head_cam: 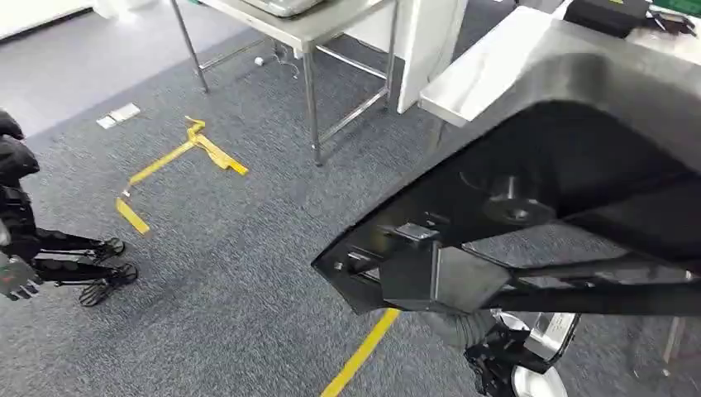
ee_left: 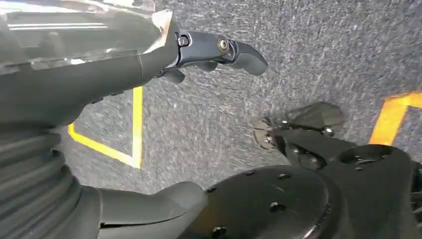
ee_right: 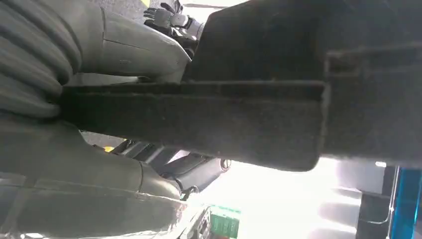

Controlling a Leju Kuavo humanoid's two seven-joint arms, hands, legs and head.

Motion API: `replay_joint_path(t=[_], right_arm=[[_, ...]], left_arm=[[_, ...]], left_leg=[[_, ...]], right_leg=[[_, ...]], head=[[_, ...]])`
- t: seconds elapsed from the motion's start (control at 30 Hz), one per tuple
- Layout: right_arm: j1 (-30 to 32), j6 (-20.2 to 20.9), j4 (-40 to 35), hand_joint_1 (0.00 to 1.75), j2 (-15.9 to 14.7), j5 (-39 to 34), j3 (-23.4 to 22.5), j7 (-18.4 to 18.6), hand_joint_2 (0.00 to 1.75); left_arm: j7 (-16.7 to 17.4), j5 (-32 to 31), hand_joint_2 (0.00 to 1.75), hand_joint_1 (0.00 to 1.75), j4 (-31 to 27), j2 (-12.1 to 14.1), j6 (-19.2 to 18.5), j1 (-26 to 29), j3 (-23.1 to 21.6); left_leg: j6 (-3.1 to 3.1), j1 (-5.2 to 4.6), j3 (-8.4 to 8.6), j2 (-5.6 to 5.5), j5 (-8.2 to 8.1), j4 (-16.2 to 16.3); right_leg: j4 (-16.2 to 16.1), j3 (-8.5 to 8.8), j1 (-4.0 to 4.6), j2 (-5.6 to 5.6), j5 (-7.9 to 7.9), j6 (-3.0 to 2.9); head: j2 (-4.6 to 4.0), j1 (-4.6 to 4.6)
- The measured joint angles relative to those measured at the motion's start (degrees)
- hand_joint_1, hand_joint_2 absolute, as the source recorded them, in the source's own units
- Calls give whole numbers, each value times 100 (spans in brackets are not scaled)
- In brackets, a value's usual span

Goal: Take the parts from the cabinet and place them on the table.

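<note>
The large black moulded plastic part with a smooth outer shell and ribbed struts on its underside is carried low in front of the robot — it covers the right half of the head view, from lower centre up to the right edge. The right hand sits beneath it at the bottom right of the frame, gripping its lower rib; in the right wrist view the grey thumb lies on one side of a flat black rib and the rest of the hand on the other, clamped around it. The left hand is out of the head view, holding nothing, and in the left wrist view its dark fingers reach out loosely apart over grey carpet. Yellow tape lines cross the carpet at centre left. Further back, at top centre, stands a steel-legged metal table.
</note>
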Motion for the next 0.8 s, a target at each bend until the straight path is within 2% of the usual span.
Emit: replay_joint_path(t=[0.03, 0.07, 0.1, 0.13, 0.17, 0.23, 0.27, 0.3, 0.33, 0.37, 0.4, 0.43, 0.47, 0.57, 0.6, 0.63, 0.67, 0.7, 0.73, 0.77, 0.8], right_arm=[[12, 0, 0, 175, 0, 0, -4, 0, 175], [14, 0, 0, 175, -2, 2, -7, 0, 175], [18, -2, -4, 175, -4, 2, -20, 0, 175], [7, 0, -4, 175, -4, 2, -22, 0, 175], [-6, 0, -11, 175, -2, 0, -37, 0, 175], [8, 0, -11, 175, -2, 2, -37, 0, 175], [19, -2, -11, 175, -2, 0, -37, 2, 175], [24, 0, -11, 175, -4, 2, -41, 2, 175], [22, -2, -11, 175, -4, 2, -42, 2, 175], [20, 0, -11, 175, -4, 2, -42, 2, 175], [17, -2, -11, 175, -2, 2, -42, 4, 175], [13, 0, -11, 175, 0, 2, -44, 11, 175], [13, 0, -11, 175, 4, 2, -48, 17, 175], [28, 0, -13, 175, -2, 2, -96, 17, 175], [29, 0, -15, 175, -4, 2, -103, 13, 175], [40, 4, -24, 175, -4, 4, -107, 9, 175], [37, 9, -26, 175, -7, 4, -114, 2, 175], [45, 11, -24, 175, -4, 4, -114, -2, 175], [52, 17, -22, 175, -7, 9, -114, -2, 175], [67, 20, -17, 175, -7, 15, -114, -2, 175], [71, 31, -2, 175, -7, 18, -114, -4, 175]], left_arm=[[0, 0, 175, 0, 0, 2, 0, -6, 0], [0, -2, 175, 0, 0, 2, 0, -8, 0], [0, -2, 175, 0, 0, -2, 0, -21, 0], [0, -2, 175, 0, 0, 0, 0, -20, 0], [-2, -2, 175, 0, 2, 11, 0, -13, 0], [0, -2, 175, 0, 2, 13, -4, 4, 0], [0, -2, 175, 0, 4, 13, -4, 4, 0], [0, -2, 175, 0, 4, 11, -4, 1, 0], [0, -2, 175, 0, 4, 11, -4, -4, 0], [0, -2, 175, 0, 4, 7, -4, -9, 0], [0, -2, 175, 0, 4, 2, -2, -12, 0], [0, -2, 175, 0, 4, 9, 4, -13, 0], [0, -2, 175, 0, 7, 7, 9, -12, 0], [7, 2, 175, 0, 7, 7, 9, -37, 0], [7, 11, 175, 0, 7, 9, 9, -46, 0], [29, 31, 175, 0, 9, 11, 11, -54, 0], [64, 52, 175, 0, 9, 0, 26, -51, 0], [116, 61, 175, 0, 11, -2, 53, -47, 0], [144, 81, 175, 0, 15, -2, 79, -35, 0], [142, 107, 175, 0, 24, 0, 101, -24, 0], [142, 118, 175, 0, 26, -2, 109, -21, 0]], left_leg=[[49, -34, 10, 63, 9, 2], [107, -23, 69, 126, 42, -31], [170, 4, 64, 219, 83, -72], [199, -17, 67, 254, 91, -84], [220, -32, 61, 340, 96, -82], [228, -63, 44, 494, 91, -79], [232, -69, 39, 568, 89, -77], [234, -70, 41, 646, 86, -77], [234, -70, 48, 703, 80, -77], [228, -69, 60, 775, 72, -77], [210, -69, 78, 826, 60, -77], [184, -104, 94, 869, 42, -74], [141, -134, 96, 911, 13, -68], [80, -122, 147, 1089, 10, -101], [42, -104, 125, 1098, -29, -78], [12, -78, 76, 812, -142, 58], [4, -59, -77, 558, -390, 430], [-14, -55, -306, 439, -637, 921], [-32, -55, -544, 398, -825, 1395], [-41, -55, -701, 384, -881, 1678], [-37, -55, -723, 384, -809, 1682]], right_leg=[[-35, -12, -31, 72, 29, 44], [-43, -61, -26, 135, 42, 86], [43, -89, -22, -40, 2, 96], [232, -184, 10, -351, -116, 77], [650, -384, 17, -510, -323, 37], [1588, -821, 16, -565, -674, -3], [1838, -936, 16, -565, -724, 19], [1764, -896, 16, -569, -670, 60], [1472, -730, 16, -584, -544, 104], [906, -425, 16, -648, -338, 153], [312, -96, 20, -839, -165, 176], [-10, 52, 48, -1101, -143, 123], [-13, 93, 94, -1034, -100, 65], [-12, 34, 109, -843, -73, -21], [-57, 68, -13, -768, -34, -83], [-59, 71, -11, -711, -29, -101], [-57, 67, -20, -665, -25, -175], [-57, 60, -20, -600, -16, -193], [-53, 48, -13, -523, -17, -199], [-50, 44, -5, -444, -16, -198], [-47, 48, -3, -374, -15, -197]], head=[[0, -4], [0, 0], [0, 0], [-2, 2], [0, 48], [0, 42], [0, 46], [0, 44], [0, 48], [-2, 46], [0, 48], [-2, 57], [-2, 44], [-2, 37], [0, 35], [-2, 22], [0, 0], [0, -18], [0, -13], [0, -20], [-2, -13]])
